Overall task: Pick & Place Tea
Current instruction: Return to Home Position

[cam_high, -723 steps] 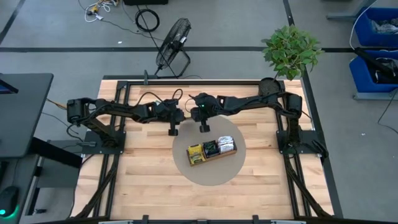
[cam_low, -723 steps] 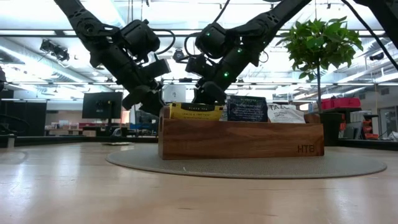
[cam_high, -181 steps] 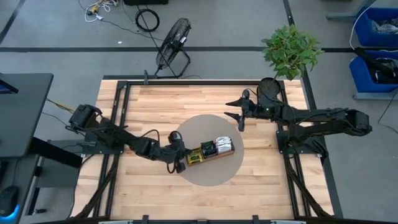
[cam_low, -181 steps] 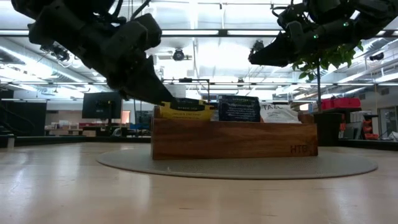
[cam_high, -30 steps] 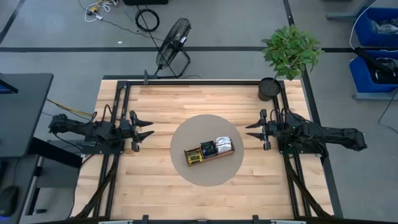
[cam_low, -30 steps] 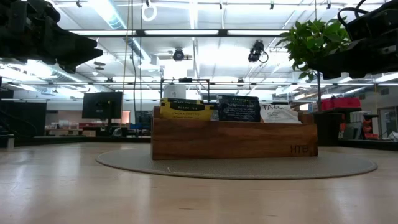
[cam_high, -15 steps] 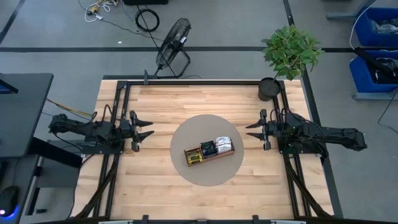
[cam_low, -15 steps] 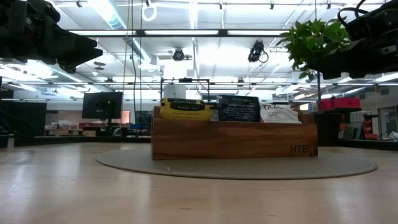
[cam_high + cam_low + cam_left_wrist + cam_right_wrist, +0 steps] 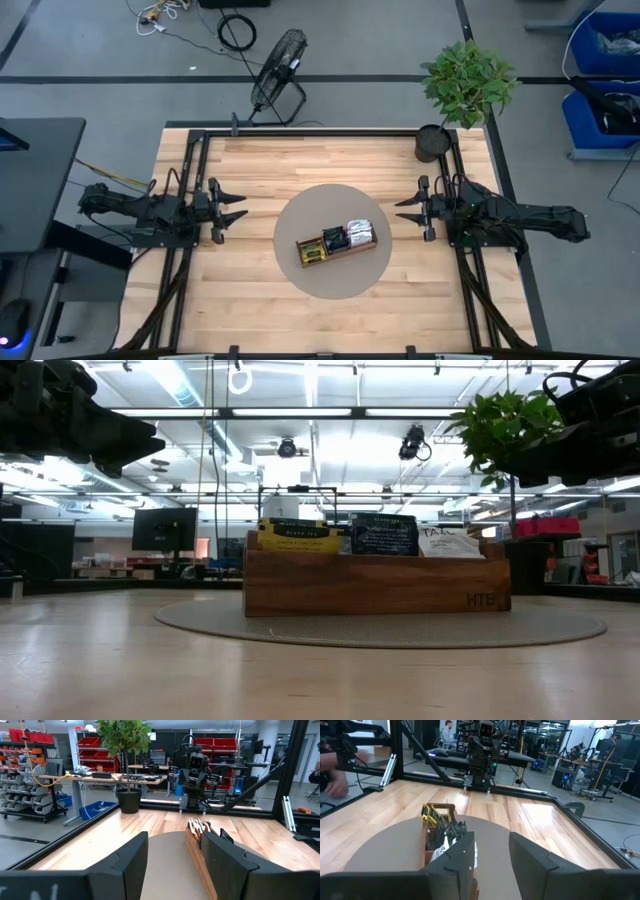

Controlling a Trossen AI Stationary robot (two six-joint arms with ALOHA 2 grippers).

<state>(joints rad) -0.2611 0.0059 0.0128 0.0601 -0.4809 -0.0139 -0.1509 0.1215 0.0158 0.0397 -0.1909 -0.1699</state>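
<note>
The surface (image 9: 250, 320) carries a round mat (image 9: 300, 280) at its middle, with the wooden tray (image 9: 375, 585) set on it. Your left hand (image 9: 238, 206) sits near the left edge and your right hand (image 9: 398, 209) near the right, both well apart from the tray, fingers partly open and empty. The tea (image 9: 338, 238) stands upright in all three compartments. To park well, you probably need only settle both arms level, with no swing toward the mat.
</note>
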